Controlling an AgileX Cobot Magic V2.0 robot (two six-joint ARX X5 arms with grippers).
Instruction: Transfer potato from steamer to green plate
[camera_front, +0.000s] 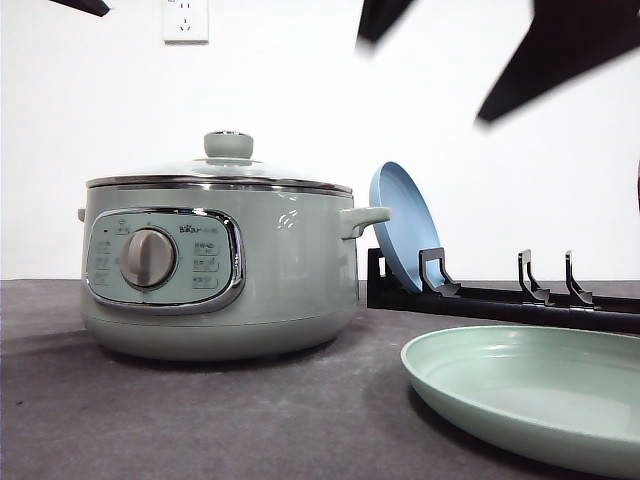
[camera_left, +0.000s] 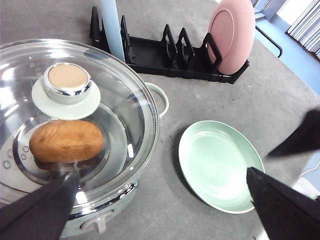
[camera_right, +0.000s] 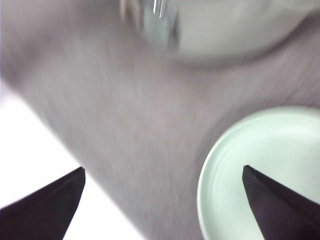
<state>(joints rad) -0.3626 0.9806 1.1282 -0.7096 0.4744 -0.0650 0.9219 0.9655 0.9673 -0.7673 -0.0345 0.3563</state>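
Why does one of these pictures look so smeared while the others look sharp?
The right wrist view is motion-blurred: the pale mint-green round plate and grey table streak softly. The left wrist view is sharp, though the steamer's glass lid carries bright glare above the orange-brown lumpy potato. The front view is crisp low down, with blurred dark shapes at the top.

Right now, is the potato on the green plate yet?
Not yet. The potato sits inside the steamer under its glass lid. The green plate is bare. Both claws, left claw and right claw, are open and hold nothing. Lifting the lid comes first.
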